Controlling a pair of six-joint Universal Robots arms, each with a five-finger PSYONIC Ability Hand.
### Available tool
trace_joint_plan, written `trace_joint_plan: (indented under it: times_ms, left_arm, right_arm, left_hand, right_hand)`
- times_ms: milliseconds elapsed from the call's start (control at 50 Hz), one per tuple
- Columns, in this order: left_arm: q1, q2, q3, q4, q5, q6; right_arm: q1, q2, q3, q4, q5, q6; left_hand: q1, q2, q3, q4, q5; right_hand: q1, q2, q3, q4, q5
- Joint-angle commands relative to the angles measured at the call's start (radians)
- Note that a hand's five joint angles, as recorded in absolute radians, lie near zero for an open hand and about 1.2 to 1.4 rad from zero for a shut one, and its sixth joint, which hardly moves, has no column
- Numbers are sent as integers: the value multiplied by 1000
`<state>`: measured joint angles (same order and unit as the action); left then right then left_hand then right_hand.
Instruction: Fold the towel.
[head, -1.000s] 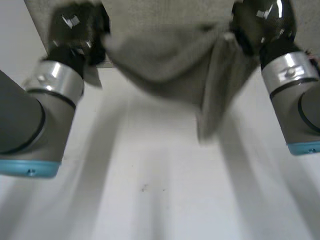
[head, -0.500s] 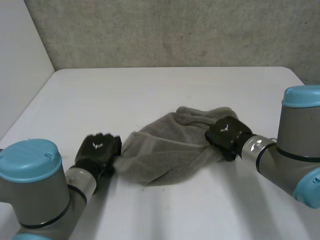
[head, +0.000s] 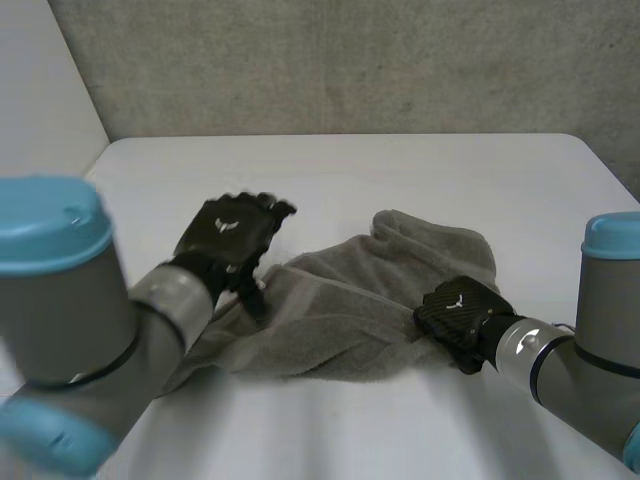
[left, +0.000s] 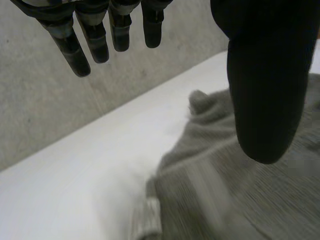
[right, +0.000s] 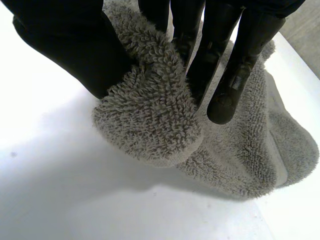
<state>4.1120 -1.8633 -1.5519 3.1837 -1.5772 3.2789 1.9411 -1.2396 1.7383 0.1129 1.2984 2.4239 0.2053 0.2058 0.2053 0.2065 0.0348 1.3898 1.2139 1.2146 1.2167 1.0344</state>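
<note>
head view is showing me the towel (head: 340, 315) lying as a rumpled grey heap on the white table (head: 400, 170), in the lower middle of the frame and nowhere near flat. my left hand (head: 232, 238) is hovering over the towel's left edge, left of centre in the frame. in the left wrist view its fingers (left: 95, 37) are hanging straight and well apart from the thumb, gripping nothing, with the cloth lying loose below the palm. i cannot tell whether the thumb tip is brushing it. my right hand (head: 457, 315) is sitting low at the right side of the heap, toward the lower right of the frame. in the right wrist view its thumb and fingers are pinching a thick roll of the terry edge between them, so that hand is grasping the towel.

i am judging this as the spreading-out stage, not folding proper: no clean fold is showing, and the corners are bunching under wrinkles. the next move is calling for the left hand to come down and take the left edge, ideally a corner, to match the right hand's grip. both hands should then be pulling apart to draw the cloth flat. i am watching for the right pinch catching two layers, which would be dragging the heap instead of opening it.
</note>
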Motion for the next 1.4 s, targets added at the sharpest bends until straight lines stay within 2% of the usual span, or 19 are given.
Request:
trace_joint_plan:
  times_ms: [20, 60, 160, 220, 340, 420, 720, 880, 920, 980, 1020, 1140, 1280, 1360, 1380, 1400]
  left_arm:
    - [-16, -286, 289, -44, -1, 10]
    - [-16, -402, 425, -99, -3, 62]
    - [-16, -538, 582, -184, -3, 154]
    - [-16, -588, 637, -227, 0, 168]
    - [-16, -603, 655, -258, 52, 166]
    - [-18, -602, 653, -260, 94, 166]
    - [-18, -626, 656, -278, 95, 174]
    - [-18, -632, 659, -292, 95, 174]
    - [-18, -632, 659, -292, 92, 174]
    - [-18, -629, 659, -292, 91, 174]
    - [-18, -619, 661, -291, 83, 179]
    - [-15, -594, 688, -277, 88, 182]
    - [1, -582, 848, -145, 85, 171]
    - [1, -579, 859, -140, 92, 168]
    - [-6, -577, 836, -165, 91, 166]
    - [-15, -573, 798, -197, 94, 163]
  right_arm:
    - [-17, 0, 23, -36, 1, 0]
    - [-28, -1, 23, -41, -1, 3]
    - [-30, -21, 30, -68, -1, 4]
    - [-36, -53, 53, -128, 1, 9]
    - [-44, -122, 98, -268, 1, 53]
    - [-50, -132, 99, -285, -1, 64]
    - [-56, -136, 99, -285, 1, 64]
    - [-56, -136, 98, -288, 5, 63]
    - [-56, -136, 93, -289, 9, 63]
    - [-57, -136, 84, -292, 10, 61]
    - [-59, -136, 78, -294, 10, 60]
    - [-53, -130, 9, -305, 9, 60]
    - [-39, -58, -133, -403, 24, 64]
    - [-39, -43, -171, -400, 44, 63]
    - [-39, -43, -171, -400, 44, 63]
    - [-40, -44, -163, -392, 47, 64]
  left_hand:
    - [146, 146, 146, 145, 142]
    - [167, 166, 167, 166, 163]
    - [190, 190, 190, 189, 186]
    - [190, 190, 190, 189, 186]
    - [208, 207, 208, 207, 204]
    - [351, 351, 351, 350, 347]
    - [407, 407, 407, 406, 403]
    - [628, 627, 628, 627, 624]
    - [817, 817, 817, 816, 813]
    - [939, 938, 939, 938, 935]
    - [1190, 1189, 1190, 1189, 1186]
    - [1191, 1190, 1191, 1190, 1187]
    - [1191, 1190, 1191, 1190, 1187]
    - [1191, 1190, 1191, 1190, 1187]
    - [1136, 1136, 1136, 1135, 1132]
    - [575, 574, 575, 573, 571]
  right_hand:
    - [6, 182, 182, 180, 187]
    - [6, 182, 182, 180, 187]
    - [6, 182, 182, 180, 187]
    - [6, 182, 182, 180, 187]
    - [6, 182, 182, 180, 187]
    - [6, 182, 182, 180, 187]
    - [6, 182, 182, 180, 187]
    - [6, 182, 182, 180, 187]
    - [6, 182, 182, 180, 187]
    - [6, 182, 182, 180, 187]
    - [6, 182, 182, 180, 187]
    - [6, 182, 182, 180, 187]
    - [6, 182, 182, 180, 187]
    - [6, 182, 182, 180, 187]
    - [6, 182, 182, 180, 187]
    - [6, 182, 182, 180, 187]
